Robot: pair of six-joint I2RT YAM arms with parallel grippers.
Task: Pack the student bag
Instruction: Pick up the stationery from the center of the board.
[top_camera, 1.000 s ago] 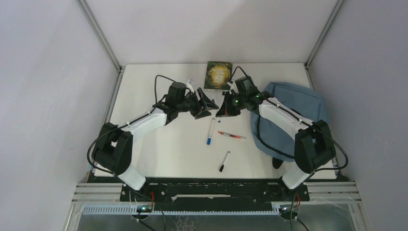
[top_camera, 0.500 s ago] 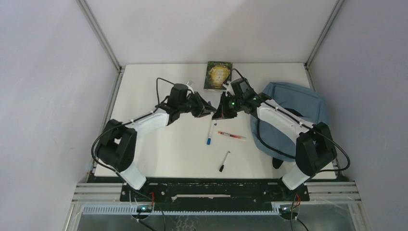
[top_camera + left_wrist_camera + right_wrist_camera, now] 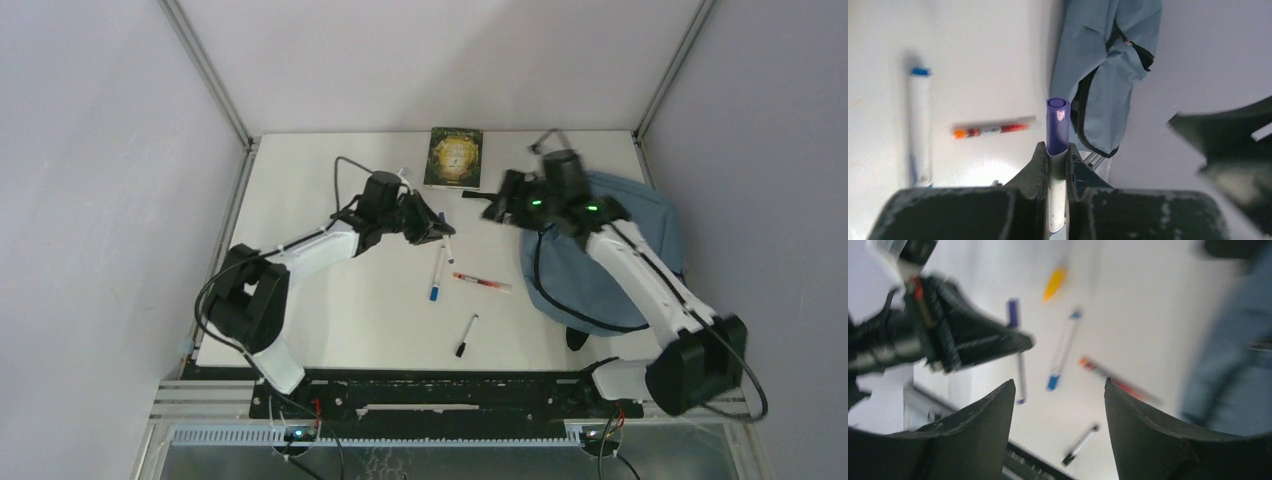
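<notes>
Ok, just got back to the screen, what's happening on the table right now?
The left gripper is shut on a purple-capped pen. The right gripper is open and empty, just left of the student bag. A blue-capped marker, a red-orange pen, a black pen and a book lie on the table, not yet packed.

Top view high, looking down, wrist views close (sharing white marker (image 3: 919,125))

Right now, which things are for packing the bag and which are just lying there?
In use: student bag; purple-capped pen, clamped in the left gripper.
Just lying on the table, untouched: book; blue-capped marker; orange-ended pen; black pen. They probably go in later.
</notes>
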